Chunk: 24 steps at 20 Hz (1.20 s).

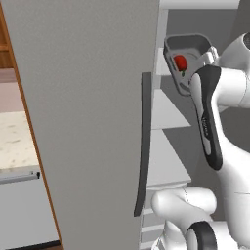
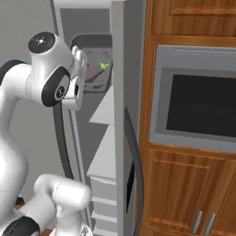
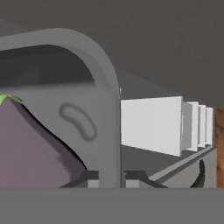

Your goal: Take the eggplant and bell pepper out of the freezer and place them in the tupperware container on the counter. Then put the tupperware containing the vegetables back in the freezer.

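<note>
Your tool (image 3: 108,179) has its two dark tips pinched on the rim of the shallow dark grey rectangular tupperware container (image 1: 188,53), one tip each side of the wall in the hand view. You're holding that container tipped up on edge, inside the open compartment of the tall grey freezer (image 1: 88,122), up near the top, above the pale shelves (image 1: 166,112).

Small red bell pepper (image 1: 180,62) with a green bit sits inside the container, against its floor. Dull purple eggplant (image 3: 30,153) with a bright green stem end is in there too, large at the left of the hand view; from the right base view you see it as a purple lump (image 2: 94,71) with green beside it.

Freezer's big flat matte grey door (image 1: 93,97) stands shut to the left of the arm, its long dark curved vertical handle (image 1: 143,146) facing the compartment. Past the door's left edge you get a strip of beige speckled stone worktop (image 1: 14,141) over a grey-fronted drawer (image 1: 19,205). On the other side, brown wooden cabinets (image 2: 184,193) frame a built-in grey oven with a dark window (image 2: 203,103).
</note>
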Tool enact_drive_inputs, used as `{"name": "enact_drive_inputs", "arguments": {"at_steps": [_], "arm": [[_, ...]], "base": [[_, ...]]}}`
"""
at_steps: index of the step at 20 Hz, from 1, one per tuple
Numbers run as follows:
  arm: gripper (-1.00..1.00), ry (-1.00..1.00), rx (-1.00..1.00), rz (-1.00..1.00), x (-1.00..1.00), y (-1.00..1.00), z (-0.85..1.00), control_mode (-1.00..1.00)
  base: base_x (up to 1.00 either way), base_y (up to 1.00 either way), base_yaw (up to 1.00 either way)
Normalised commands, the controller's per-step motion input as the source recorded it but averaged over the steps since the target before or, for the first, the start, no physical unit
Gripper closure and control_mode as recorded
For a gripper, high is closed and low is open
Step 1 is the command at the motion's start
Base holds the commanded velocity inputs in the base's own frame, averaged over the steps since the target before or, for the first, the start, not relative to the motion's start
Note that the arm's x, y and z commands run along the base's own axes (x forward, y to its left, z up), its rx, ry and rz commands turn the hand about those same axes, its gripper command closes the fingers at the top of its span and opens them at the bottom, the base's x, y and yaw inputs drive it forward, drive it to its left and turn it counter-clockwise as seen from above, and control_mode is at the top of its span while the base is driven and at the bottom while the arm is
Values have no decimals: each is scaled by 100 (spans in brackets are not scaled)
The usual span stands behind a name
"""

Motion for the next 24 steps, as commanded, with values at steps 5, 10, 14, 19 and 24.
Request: {"name": "enact_drive_inputs", "arguments": {"at_steps": [5,10,14,19,24], "arm": [[100,0,11,-3,71,0,0,-100],[100,0,8,-1,76,0,0,-100],[100,0,3,0,78,0,0,-100],[100,0,0,0,75,0,0,-100],[100,0,0,0,80,0,0,-100]], "base": [[0,0,0],[0,0,0],[0,0,0],[0,0,0],[0,0,0]]}}
